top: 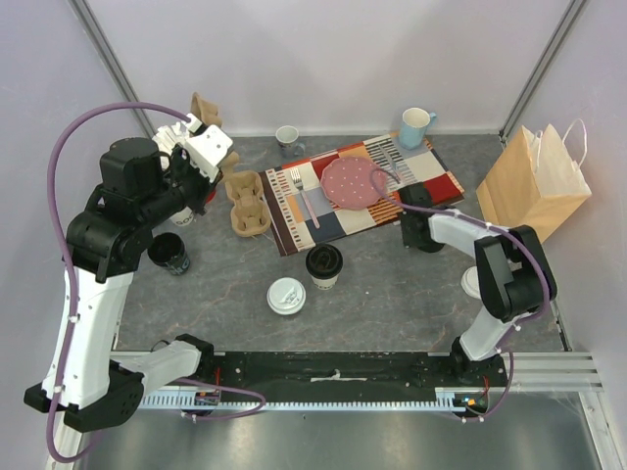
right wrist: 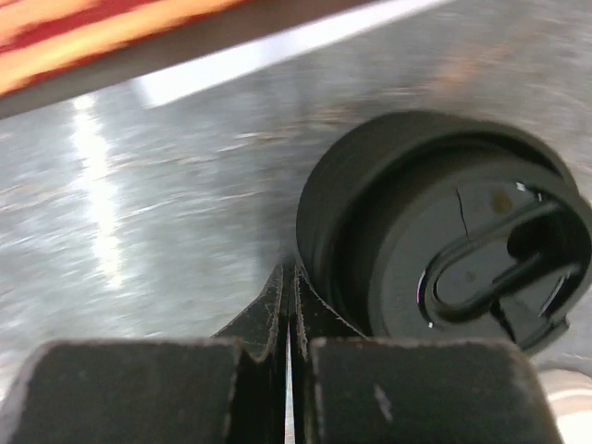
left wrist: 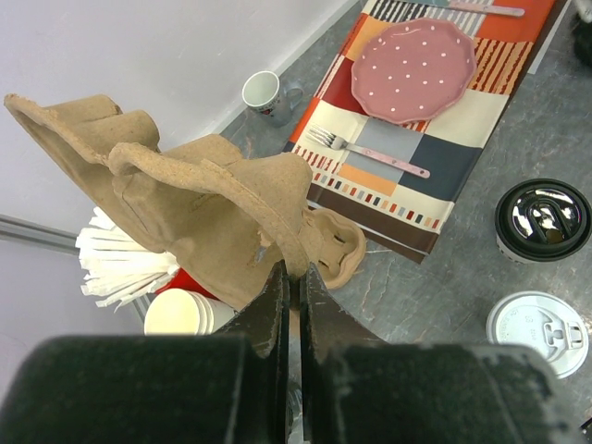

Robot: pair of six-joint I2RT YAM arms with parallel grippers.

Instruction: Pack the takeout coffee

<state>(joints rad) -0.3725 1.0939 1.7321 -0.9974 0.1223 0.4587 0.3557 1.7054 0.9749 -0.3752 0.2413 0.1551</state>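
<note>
The left gripper (left wrist: 294,275) is clamping a cardboard cup carrier (left wrist: 203,185) aloft; the right gripper (right wrist: 289,277) is moving, closed and empty. The black-lidded cup (top: 324,264) and a loose white lid (top: 287,296) are together on the table (top: 392,294).

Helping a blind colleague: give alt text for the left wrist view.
The left end effector, shut, pinches the edge of a pulp cup carrier held above a grey table. At lower right are a black-lidded cup and a loose white lid; beyond lies a patchwork placemat with a pink dotted plate and fork.
</note>
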